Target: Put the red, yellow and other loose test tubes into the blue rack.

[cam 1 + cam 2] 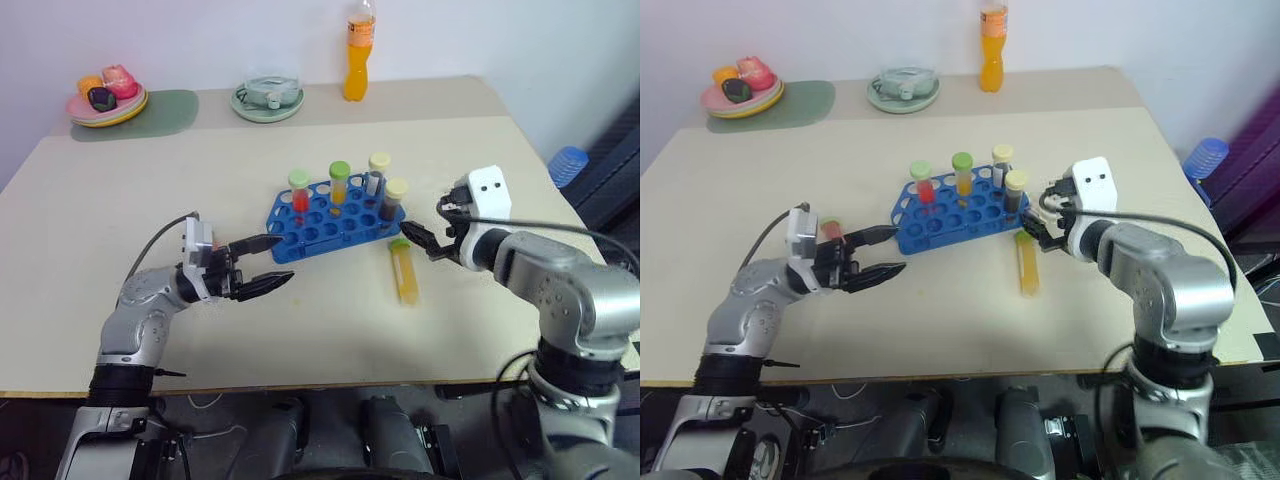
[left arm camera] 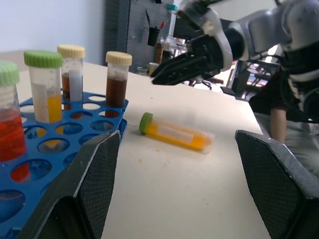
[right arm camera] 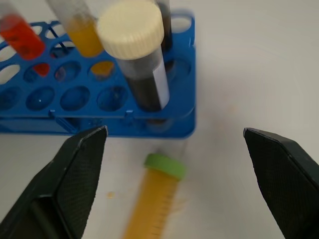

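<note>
Yellow tube (image 1: 405, 273) lies flat on the surface (image 1: 150, 200), just beside the blue rack (image 1: 335, 220), where four tubes stand upright. I see my right claw (image 1: 425, 240) spread wide above its green cap, holding nothing. My left claw (image 1: 262, 265) is spread too, empty, near the rack's other end.

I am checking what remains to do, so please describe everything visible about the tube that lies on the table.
The loose tube is clear plastic with a green screw cap, filled with yellow-orange liquid. It lies flat on the beige table, cap pointing toward the blue rack, just off the rack's near right corner and apart from it. The open right gripper hovers above its cap end; nothing grips it.
</note>
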